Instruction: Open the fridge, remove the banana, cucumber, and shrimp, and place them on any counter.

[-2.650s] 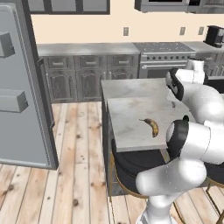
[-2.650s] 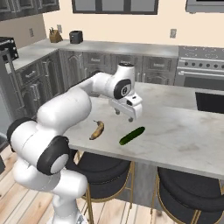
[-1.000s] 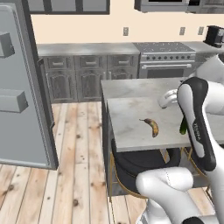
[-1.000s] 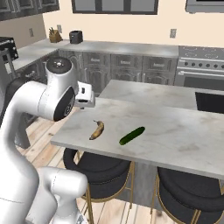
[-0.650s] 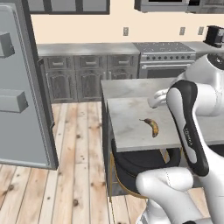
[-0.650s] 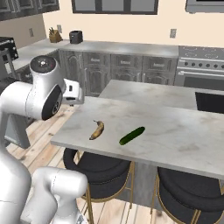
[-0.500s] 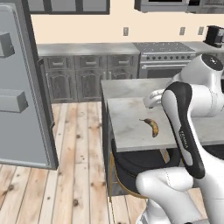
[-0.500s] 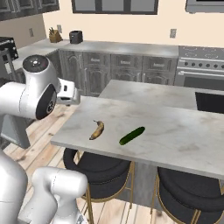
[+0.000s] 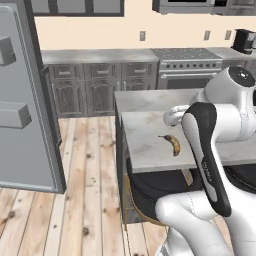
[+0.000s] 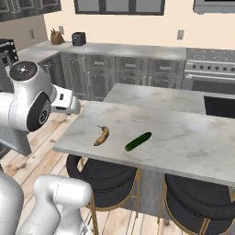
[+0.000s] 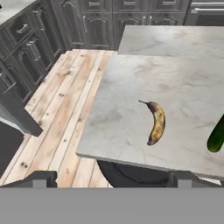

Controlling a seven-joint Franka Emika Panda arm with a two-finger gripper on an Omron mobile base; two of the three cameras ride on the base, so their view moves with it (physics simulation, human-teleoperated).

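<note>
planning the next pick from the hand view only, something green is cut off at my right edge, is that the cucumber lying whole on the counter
observer: yes, the cucumber lies whole and flat on the counter, beside the banana, not touching it.
operator: fridge door open?
observer: yes, the fridge door stands swung open, its inner bins facing the room.
operator: where's the hand
observer: the gripper hangs off the counter's end, over the wood floor.

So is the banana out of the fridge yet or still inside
Out. The banana lies flat on the counter, beside the cucumber and apart from it.
</note>
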